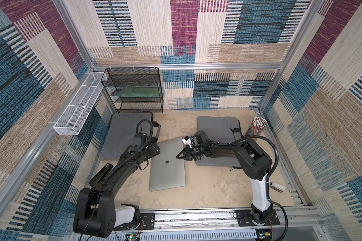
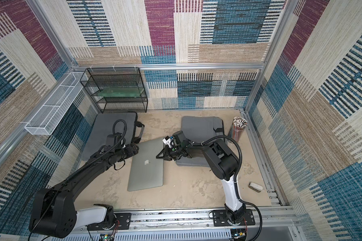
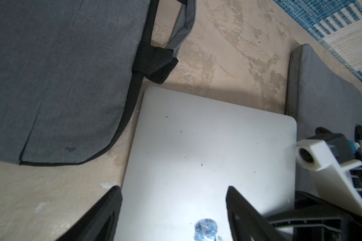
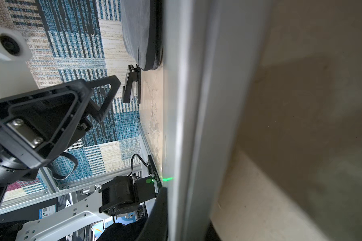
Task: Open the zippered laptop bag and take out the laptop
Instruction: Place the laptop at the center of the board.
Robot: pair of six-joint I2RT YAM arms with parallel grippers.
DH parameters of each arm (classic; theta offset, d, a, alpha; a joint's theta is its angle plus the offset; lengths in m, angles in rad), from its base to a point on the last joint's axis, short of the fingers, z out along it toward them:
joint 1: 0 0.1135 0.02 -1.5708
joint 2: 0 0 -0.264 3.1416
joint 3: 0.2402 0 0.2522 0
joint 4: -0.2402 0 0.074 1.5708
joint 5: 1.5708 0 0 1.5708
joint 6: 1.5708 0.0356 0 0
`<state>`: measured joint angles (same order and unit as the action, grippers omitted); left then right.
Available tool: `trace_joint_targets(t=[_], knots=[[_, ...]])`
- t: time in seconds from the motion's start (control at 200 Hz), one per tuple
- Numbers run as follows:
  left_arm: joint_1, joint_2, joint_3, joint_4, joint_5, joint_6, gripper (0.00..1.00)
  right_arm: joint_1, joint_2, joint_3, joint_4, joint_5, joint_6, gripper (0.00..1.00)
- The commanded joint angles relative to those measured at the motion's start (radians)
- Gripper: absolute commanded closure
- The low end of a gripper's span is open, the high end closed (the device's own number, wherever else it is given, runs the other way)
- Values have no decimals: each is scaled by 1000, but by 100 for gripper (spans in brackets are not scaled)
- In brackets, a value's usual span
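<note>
Removal seemingly near done: the laptop (image 1: 167, 167) lies bare on the bench (image 1: 209, 187), between the handled laptop bag (image 1: 121, 137) and a second grey bag (image 1: 215, 129). The left gripper (image 3: 174, 188) gapes wide above its lid. The right gripper (image 1: 178, 156) pinches its edge, and letting go is probably next.

Enclosure closed on three sides by woven patchwork wall panels (image 1: 186, 31): blue, magenta, beige and cream blocks, striped bands. Panels held in aluminium frame (image 1: 196, 66). Floor (image 1: 207, 187) finished in mottled beige, paler worn patches seen. Black mesh shelf rack (image 1: 134, 89) set against back wall, far left corner; green sheet (image 1: 140, 92) laid on middle shelf. White mesh tray (image 1: 77, 106) fixed along left wall. Pencil holder (image 2: 237, 128) stood in far right corner. Slotted metal rail (image 1: 196, 218) run along near edge. Scene lit evenly, shadows soft.
</note>
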<state>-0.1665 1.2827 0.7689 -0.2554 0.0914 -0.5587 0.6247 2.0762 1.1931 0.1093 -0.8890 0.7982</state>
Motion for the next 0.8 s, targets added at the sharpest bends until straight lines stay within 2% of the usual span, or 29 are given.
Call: trace_joint_targets(t=[0.0,0.055,0.2,0.476,0.631,0.796], knots=[[1,-5,5,-9,24,-26,16,-3,39,23,-200,121,-97,79],[1,-3,2,-7,27,-29,15,-3,55,39,-230,128,-114,72],[1,-1,-5,5,31,-40,14,4,73,60,-268,151,-138,61],[1,-3,-4,13,37,-51,14,15,53,71,-312,195,-145,47],[2,-24,-18,41,33,-82,13,39,28,83,-387,285,-158,40],[16,-69,-54,92,43,-132,12,56,-28,75,-467,436,-164,35]])
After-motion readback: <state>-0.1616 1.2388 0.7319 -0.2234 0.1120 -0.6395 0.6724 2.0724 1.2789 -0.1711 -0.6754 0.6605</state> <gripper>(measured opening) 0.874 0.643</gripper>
